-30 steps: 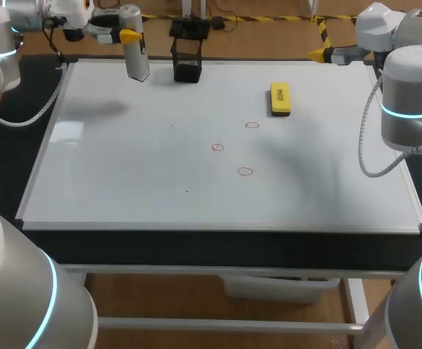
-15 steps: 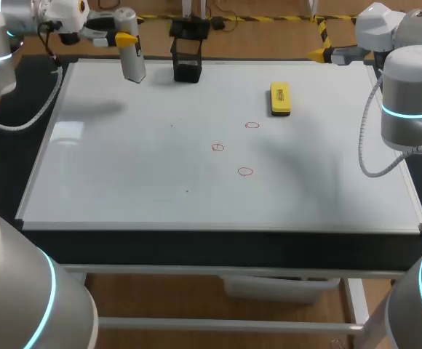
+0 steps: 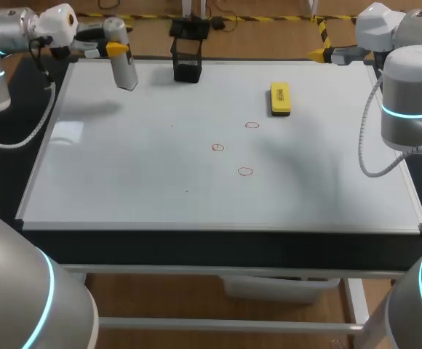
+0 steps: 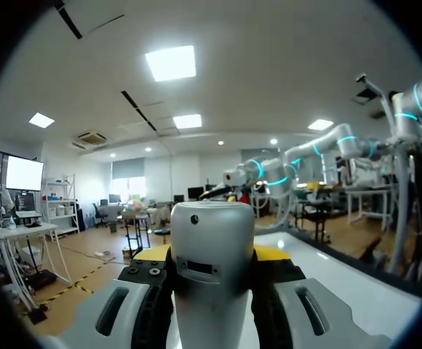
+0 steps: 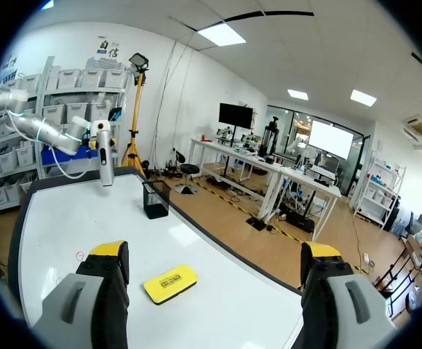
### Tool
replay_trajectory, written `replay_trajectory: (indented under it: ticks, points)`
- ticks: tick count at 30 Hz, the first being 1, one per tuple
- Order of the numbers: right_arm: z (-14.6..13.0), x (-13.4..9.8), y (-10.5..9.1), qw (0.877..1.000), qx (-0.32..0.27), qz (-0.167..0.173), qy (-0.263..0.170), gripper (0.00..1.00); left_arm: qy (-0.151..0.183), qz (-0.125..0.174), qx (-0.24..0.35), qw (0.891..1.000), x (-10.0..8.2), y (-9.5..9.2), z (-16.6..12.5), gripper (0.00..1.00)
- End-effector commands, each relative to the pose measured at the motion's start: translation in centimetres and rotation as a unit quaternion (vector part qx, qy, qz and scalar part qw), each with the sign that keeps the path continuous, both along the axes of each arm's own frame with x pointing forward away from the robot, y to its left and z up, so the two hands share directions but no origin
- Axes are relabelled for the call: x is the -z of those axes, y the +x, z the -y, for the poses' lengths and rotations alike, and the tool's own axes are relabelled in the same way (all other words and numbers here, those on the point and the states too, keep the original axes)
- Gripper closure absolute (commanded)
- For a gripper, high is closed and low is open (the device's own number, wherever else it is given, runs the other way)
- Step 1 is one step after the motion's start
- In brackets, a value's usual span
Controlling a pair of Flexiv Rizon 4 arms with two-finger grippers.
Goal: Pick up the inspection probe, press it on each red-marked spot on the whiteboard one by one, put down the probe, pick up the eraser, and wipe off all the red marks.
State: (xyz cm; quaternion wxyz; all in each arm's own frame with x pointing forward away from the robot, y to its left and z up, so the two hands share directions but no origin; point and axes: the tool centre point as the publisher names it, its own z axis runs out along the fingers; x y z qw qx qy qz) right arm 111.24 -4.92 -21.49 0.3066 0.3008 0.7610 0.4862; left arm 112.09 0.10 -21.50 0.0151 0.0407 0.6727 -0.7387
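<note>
Probe (image 3: 121, 54): one, a grey cylinder, clamped between the two fingers of the left claw (image 3: 116, 49) over the far left corner of the whiteboard (image 3: 124, 167). It is tilted, with its lower end hanging above the board and its shadow lying apart from it.

One whiteboard covers the bench (image 3: 196, 247). It carries three small red marks, well apart from the probe: (image 3: 252, 125), (image 3: 217, 147) and (image 3: 245, 171). One yellow eraser (image 3: 280, 98) lies flat on the board toward the far right, near the first mark. One black box (image 3: 187, 64) stands at the far edge, just beside the probe.

The right claw (image 5: 215, 251) is spread wide and holds nothing.

The head view alone shows all three marks together. The right wrist view catches only two marks (image 5: 79, 255), beside one of its fingers, with the eraser (image 5: 170, 283) ahead between the fingers and the box (image 5: 154, 200) and the held probe (image 5: 105, 163) farther off. The left wrist view shows no marks, eraser or box, only the probe's blunt end (image 4: 212, 254) pinched from both sides and a strip of white board beyond. The right claw's wide gap is plain only in its own wrist view.
</note>
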Motion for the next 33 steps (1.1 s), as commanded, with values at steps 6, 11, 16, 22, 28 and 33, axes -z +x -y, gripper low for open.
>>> replay_trajectory:
  ticks: [6, 11, 16, 22, 28, 33]
  points:
    - [0.0, 0.0, 0.0, 1.000, 0.000, 0.001, 0.000, 0.00, 0.000, -0.024, -0.166, 0.986, -0.6, -1.5, 0.2, 1.00]
    - [0.0, 0.0, 0.0, 1.000, 0.000, 0.001, 0.000, 0.00, -0.001, -0.026, -0.171, 0.985, -0.7, -1.2, 0.3, 1.00]
    - [0.0, 0.0, 0.0, 1.000, 0.000, 0.001, 0.000, 0.00, -0.001, -0.027, -0.172, 0.985, -0.8, -1.0, 0.3, 1.00]
    - [0.9, 4.6, 0.9, 0.968, -0.176, -0.020, -0.180, 0.00, -0.001, -0.027, -0.172, 0.985, -0.8, -1.0, 0.3, 1.00]
    - [0.6, 7.0, 1.1, 0.912, -0.302, -0.022, -0.278, 0.00, -0.001, -0.027, -0.172, 0.985, -0.8, -1.0, 0.3, 1.00]
    - [-0.3, 8.6, 1.2, 0.842, -0.397, 0.004, -0.364, 0.00, -0.001, -0.027, -0.172, 0.985, -0.8, -1.0, 0.3, 1.00]
